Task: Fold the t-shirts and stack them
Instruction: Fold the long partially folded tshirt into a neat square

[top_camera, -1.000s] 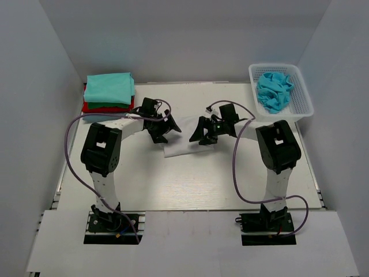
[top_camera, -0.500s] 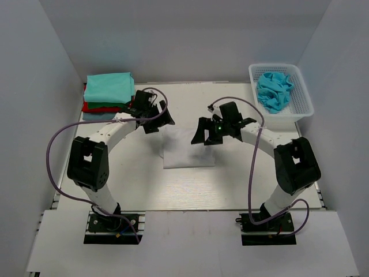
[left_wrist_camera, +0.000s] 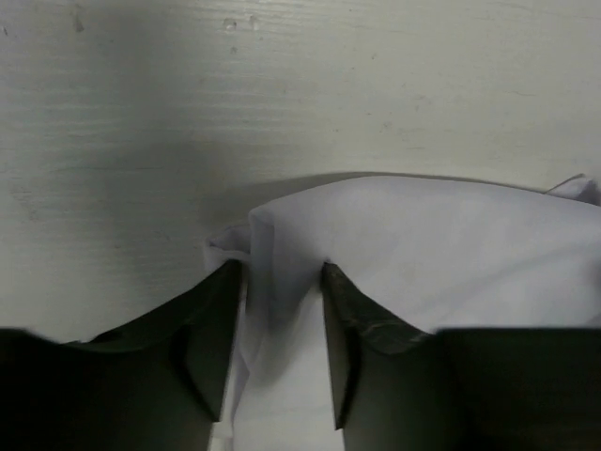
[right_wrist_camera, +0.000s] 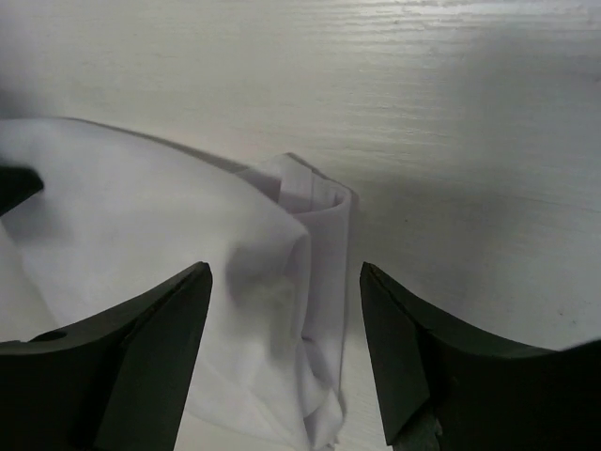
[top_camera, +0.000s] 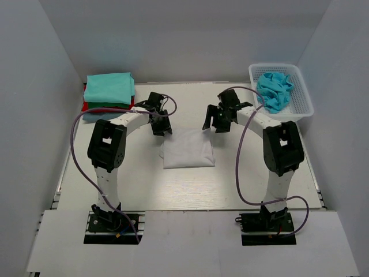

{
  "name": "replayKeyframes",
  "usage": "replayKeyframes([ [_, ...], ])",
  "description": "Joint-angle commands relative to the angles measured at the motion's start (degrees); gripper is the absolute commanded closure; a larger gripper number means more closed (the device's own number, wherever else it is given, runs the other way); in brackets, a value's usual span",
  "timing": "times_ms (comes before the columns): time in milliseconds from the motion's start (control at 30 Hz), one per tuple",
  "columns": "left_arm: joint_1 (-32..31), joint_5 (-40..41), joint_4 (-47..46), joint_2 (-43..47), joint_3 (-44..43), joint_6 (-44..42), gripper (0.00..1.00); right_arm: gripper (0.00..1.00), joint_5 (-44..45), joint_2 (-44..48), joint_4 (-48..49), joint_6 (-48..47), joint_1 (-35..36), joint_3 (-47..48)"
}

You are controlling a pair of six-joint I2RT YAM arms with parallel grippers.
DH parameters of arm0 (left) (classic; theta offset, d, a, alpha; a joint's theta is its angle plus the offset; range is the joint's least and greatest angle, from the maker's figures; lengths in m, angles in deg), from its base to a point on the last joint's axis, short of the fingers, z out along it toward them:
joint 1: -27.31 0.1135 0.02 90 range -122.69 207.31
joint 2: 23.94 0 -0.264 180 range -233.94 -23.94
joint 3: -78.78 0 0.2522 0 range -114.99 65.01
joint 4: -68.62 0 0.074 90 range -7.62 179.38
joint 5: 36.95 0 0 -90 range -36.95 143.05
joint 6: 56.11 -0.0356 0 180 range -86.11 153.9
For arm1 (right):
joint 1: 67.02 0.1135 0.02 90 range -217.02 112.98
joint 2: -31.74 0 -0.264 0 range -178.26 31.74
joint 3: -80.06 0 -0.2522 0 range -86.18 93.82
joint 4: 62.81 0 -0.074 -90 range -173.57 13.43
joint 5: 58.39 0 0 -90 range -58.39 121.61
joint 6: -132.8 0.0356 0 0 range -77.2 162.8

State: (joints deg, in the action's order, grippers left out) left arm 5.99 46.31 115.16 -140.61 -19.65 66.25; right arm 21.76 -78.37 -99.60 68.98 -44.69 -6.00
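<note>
White cotton t-shirt (top_camera: 187, 151), soft, limp and light, lies folded mid-counter (top_camera: 184, 190); best taken by its far corners. Right gripper (right_wrist_camera: 284, 271) spread wide; left gripper (left_wrist_camera: 280, 272) straddles a corner fold, its hold undeterminable.

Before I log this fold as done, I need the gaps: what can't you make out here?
Left wrist: whether the left pincer pinches the white tee; cloth fills the gap.
Both wrist views: the tee's near part, behind the fingers and cut by the bottom edge.
Top: tees under the teal tee, only edges show.
</note>
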Motion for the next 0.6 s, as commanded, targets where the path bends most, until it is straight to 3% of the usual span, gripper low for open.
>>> replayKeyframes([
  [0, -0.65, 1.2, 0.1, 2.76, -2.52, -0.63, 0.52, 0.31, -0.17, -1.69, -0.8, -0.42, 0.0, 3.57],
  [100, -0.65, 1.82, -0.43, 2.23, -2.52, -0.63, 0.68, 0.45, -0.35, -4.67, -1.05, -0.07, -0.79, 6.56],
  [133, -0.65, 1.82, -0.43, 2.23, -3.22, -0.11, 0.73, 0.6, -0.26, -5.29, -0.88, -0.07, -0.71, 7.35],
  [233, -0.65, 1.82, 0.27, 2.23, -3.76, -0.1, 0.97, 0.83, -1.05, -6.0, -0.27, 0.19, -0.79, 7.8],
  [333, -0.65, 1.82, 0.27, 3.1, -3.76, -0.1, 1.0, 1.0, -1.23, -5.21, 0.19, 0.11, -0.79, 7.45],
  [567, -0.65, 1.82, -4.29, 15.55, 4.58, -0.1, 1.0, 1.0, -2.89, 0.93, 0.96, -1.39, -0.62, 3.85],
])
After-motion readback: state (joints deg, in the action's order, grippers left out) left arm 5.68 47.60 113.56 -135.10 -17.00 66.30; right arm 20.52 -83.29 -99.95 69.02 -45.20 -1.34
